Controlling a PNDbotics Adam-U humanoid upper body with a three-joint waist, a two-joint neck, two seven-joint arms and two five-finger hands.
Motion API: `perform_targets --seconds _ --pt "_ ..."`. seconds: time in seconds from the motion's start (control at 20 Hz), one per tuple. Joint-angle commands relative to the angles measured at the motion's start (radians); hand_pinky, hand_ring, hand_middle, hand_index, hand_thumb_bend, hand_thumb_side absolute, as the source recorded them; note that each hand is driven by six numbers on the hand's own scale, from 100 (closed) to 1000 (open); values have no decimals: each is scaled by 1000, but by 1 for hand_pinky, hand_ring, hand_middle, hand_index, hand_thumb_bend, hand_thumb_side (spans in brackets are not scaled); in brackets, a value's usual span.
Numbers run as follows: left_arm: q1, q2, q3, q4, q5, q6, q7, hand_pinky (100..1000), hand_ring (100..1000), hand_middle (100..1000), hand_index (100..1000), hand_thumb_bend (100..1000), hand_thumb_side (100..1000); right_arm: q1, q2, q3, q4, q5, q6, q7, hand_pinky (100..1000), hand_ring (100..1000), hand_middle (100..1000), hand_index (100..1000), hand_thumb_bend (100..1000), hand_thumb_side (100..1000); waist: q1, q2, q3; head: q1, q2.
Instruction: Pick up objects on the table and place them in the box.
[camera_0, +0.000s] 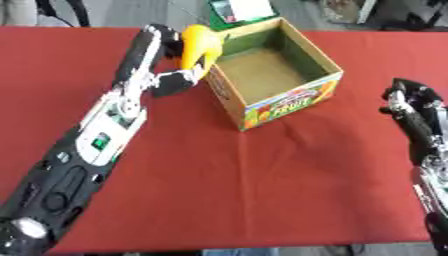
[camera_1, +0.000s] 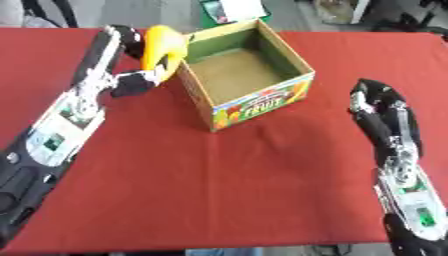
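Gripping smooth yellow fruit (camera_0: 200, 46) — left hand (camera_0: 171, 75), cardboard box (camera_0: 289, 102) beside.

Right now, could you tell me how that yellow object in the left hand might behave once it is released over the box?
The yellow object looks smooth, rounded and rigid, so it may slip or roll. The left hand holds it at the box edge, so it could tip outside.

We read one word with confidence: "FRUIT", in large letters on the near side panel of the cardboard box (camera_1: 259, 105), set among printed fruit pictures. A curved line of smaller lettering sat above that word, but we could not make it out. A second printed panel on the box's left side showed colour only, nothing legible. A green-and-white item (camera_0: 238, 11) beyond the box carried a pale label; we could read nothing on it.
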Motion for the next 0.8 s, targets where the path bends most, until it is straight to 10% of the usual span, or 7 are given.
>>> perform_targets --seconds 0.05,0.8 --pt "-64 17 17 18 -22 2 -16 615 571 428 365 262 100 -16 -16 5 -18 -3 -1 10 630 727 613 742 100 381 4 -14 -17 13 -3" --pt "-249 -55 157 481 -469 -114 -47 647 620 496 465 364 100 -89 9 56 -27 -3 6 62 629 727 613 741 100 385 42 11 -201 57 -54"
